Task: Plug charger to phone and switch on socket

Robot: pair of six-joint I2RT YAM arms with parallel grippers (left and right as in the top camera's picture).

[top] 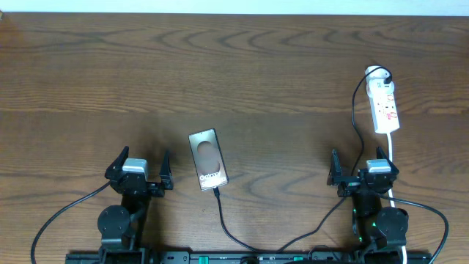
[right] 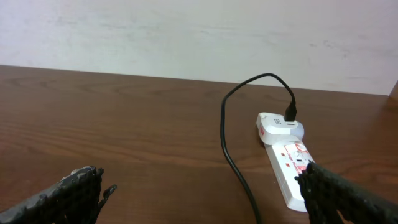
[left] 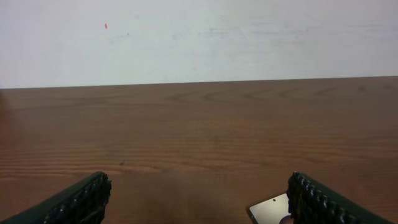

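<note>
Wood-grain surface (top: 278, 59) is carrying everything; nothing is being held. Phone (top: 208, 159) is lying face up, left of centre in the overhead view, between my two arms. Its short end is pointing toward the bottom edge, likely so the port is facing the cable.

Charger (top: 227, 229) is running from that lower end down to the bottom of the frame. From there it is curving right and climbing to a white adapter (top: 377, 73) at the top of the socket (top: 385, 108), upper right. Plug tip is touching the phone's lower edge; whether it is fully seated I cannot tell from here.

Left tool (top: 141, 169) is sitting lower left, fingers spread wide, gripping nothing. Its wrist view is catching only a corner of the phone at lower right. Right tool (top: 364, 170) is sitting lower right, also spread wide and empty. It is pointing at the socket, which is lying just ahead in its wrist view.

Judgement: the cable end is looking done or nearly so, leaving the switch to press. Right arm is sitting nearer for that. Switch position is too small to read.
</note>
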